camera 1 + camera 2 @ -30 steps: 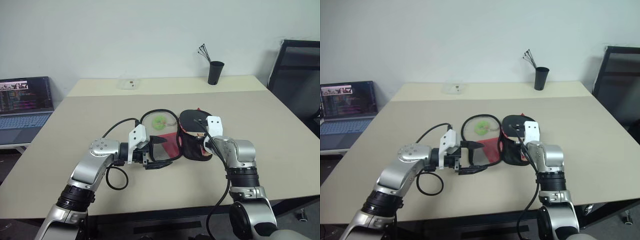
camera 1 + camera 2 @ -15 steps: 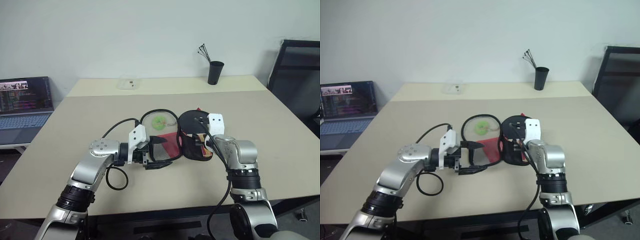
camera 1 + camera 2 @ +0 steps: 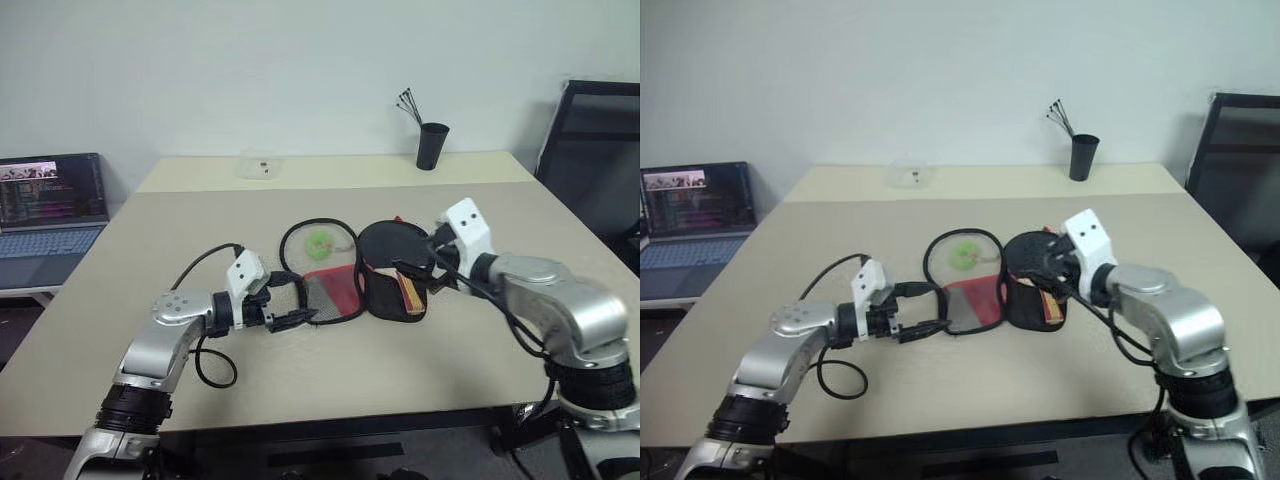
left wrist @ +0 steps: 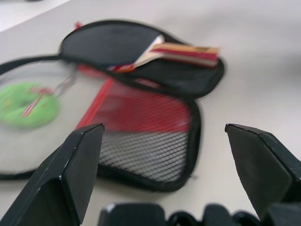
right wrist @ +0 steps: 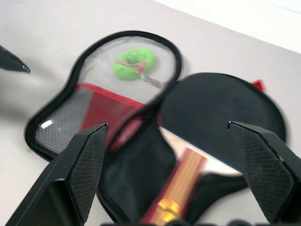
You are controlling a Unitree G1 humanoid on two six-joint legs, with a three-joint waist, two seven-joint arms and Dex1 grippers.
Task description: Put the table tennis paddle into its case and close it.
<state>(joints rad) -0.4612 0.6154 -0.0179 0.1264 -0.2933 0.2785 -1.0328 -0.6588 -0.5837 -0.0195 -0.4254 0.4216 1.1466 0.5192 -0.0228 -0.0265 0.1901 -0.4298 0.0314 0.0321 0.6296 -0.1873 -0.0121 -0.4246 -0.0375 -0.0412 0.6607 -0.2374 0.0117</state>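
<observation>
While the soft black fabric case (image 3: pixel 345 272) lies unzipped on the beige table (image 3: pixel 150 250), the table tennis paddle with its black rubber blade and light wooden handle (image 5: pixel 207 127) rests inside the case's right half, handle end toward the robot. Left of the paddle, the case's other half lies flat, showing a mesh pocket, red panel and small green tag (image 3: pixel 320 241). At the case's left edge, the left gripper (image 3: pixel 285 305) hovers with its 2 fingers spread wide, holding nothing. Just right of the paddle (and above it), the right gripper (image 3: pixel 425 268) hangs with jaws wide apart, empty.
</observation>
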